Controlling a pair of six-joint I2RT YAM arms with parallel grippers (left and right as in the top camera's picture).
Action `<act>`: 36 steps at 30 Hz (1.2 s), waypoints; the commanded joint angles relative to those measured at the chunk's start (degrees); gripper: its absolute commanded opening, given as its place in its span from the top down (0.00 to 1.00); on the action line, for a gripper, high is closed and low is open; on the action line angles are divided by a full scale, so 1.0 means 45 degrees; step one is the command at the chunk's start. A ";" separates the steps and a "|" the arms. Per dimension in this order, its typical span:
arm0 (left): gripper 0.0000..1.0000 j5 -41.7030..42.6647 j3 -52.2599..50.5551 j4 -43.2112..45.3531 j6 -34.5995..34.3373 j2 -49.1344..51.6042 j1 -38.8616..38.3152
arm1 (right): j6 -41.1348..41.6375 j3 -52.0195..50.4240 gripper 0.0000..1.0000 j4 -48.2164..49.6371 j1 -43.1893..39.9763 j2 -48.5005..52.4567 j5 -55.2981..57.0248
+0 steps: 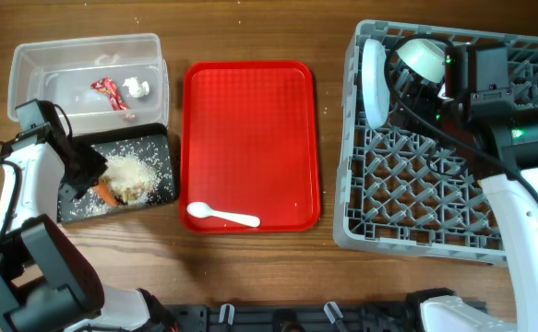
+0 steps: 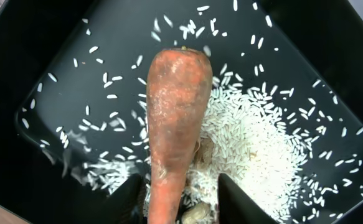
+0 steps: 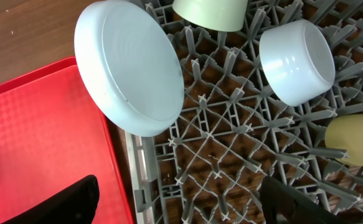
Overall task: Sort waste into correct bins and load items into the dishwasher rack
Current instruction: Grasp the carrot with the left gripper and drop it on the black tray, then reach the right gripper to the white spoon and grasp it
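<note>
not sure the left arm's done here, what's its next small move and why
Probably lift the left claw straight up. The carrot lies on the rice in the black tray, and the claw looks open around its thin end.

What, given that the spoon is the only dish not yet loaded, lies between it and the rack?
Nothing loose. The white spoon lies alone on the red tray. Toward the rack there is only the tray's raised rim, a strip of bare table and the rack's near wall, which the spoon would likely need lifting over.
</note>
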 commanded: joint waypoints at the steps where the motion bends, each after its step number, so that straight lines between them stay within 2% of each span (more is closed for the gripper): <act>1: 0.45 0.0165 0.0165 -0.0097 -0.0078 0.0092 0.0063 | 0.0044 -0.0092 0.16 -0.0092 -0.0053 0.0121 0.0175; 3: 0.39 0.1054 0.0233 -0.0287 -0.0068 -0.0083 0.0063 | -0.0398 -0.0092 0.16 -0.0015 -0.0053 0.0121 -0.0204; 7: 0.32 0.3089 0.0277 -0.0670 0.0073 -0.1452 0.0049 | -0.3657 -0.0092 0.16 0.0772 0.0296 0.0146 -0.3560; 9: 0.31 0.3366 0.0272 -0.1545 0.0068 -0.2176 0.0049 | -0.4575 -0.0092 0.16 0.0811 0.0850 0.0277 -0.4376; 11: 0.25 0.3371 0.0272 -0.2749 0.0068 -0.2501 0.0049 | -0.5731 -0.0092 0.16 0.0729 0.2103 0.0792 -0.5163; 12: 0.17 0.3356 0.0262 -0.3220 0.0073 -0.2501 0.0049 | -0.6183 -0.0092 0.16 0.0714 0.2642 0.1059 -0.5440; 15: 0.14 0.3351 0.0219 -0.3648 0.0073 -0.2501 0.0049 | -0.7383 -0.0092 0.16 0.0729 0.4779 0.2385 -0.5610; 19: 0.11 0.3342 0.0219 -0.3633 0.0073 -0.2501 0.0049 | -0.7961 -0.0092 0.16 0.1307 0.6892 0.4027 -0.5595; 22: 0.11 0.3011 0.0223 -0.3633 0.0073 -0.2501 0.0049 | -0.8369 -0.0092 0.15 0.2701 0.8534 0.5353 -0.5280; 26: 0.11 0.2963 0.0219 -0.3589 0.0073 -0.2501 0.0053 | -0.8961 -0.0092 0.15 0.3677 0.9447 0.6450 -0.4566; 36: 0.10 0.2963 0.0219 -0.3589 0.0078 -0.2501 0.0053 | -0.9068 -0.0092 0.16 0.6013 1.0836 0.8646 -0.3201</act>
